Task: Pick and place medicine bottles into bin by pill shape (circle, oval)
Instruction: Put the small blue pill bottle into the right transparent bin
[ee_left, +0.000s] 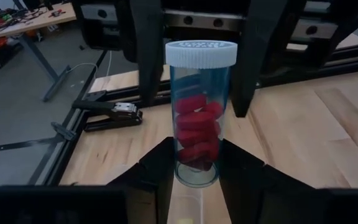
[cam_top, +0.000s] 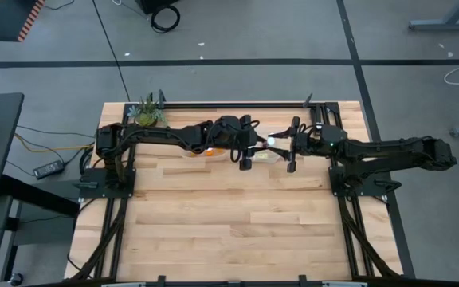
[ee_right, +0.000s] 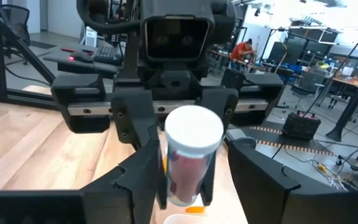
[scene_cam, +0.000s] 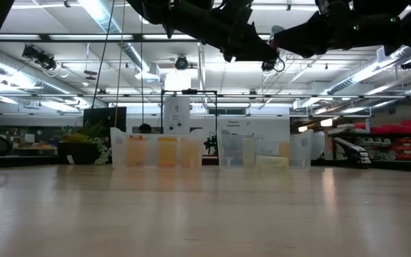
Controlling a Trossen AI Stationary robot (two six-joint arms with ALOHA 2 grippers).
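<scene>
The left gripper (ee_left: 194, 171) clamps the base of a clear bottle (ee_left: 199, 118) with a white cap (ee_left: 201, 53), red oval pills (ee_left: 197, 134) stacked inside, high above the wooden table (cam_top: 229, 231). Facing it, the right gripper (ee_right: 191, 180) stands with fingers (ee_right: 143, 168) parted on either side of the same bottle, apparently not pressing it. Below the two grippers, at the table's far edge, two clear bins (scene_cam: 155, 151) sit side by side, amber shapes showing in the one nearer the potted plant (cam_top: 147, 114).
</scene>
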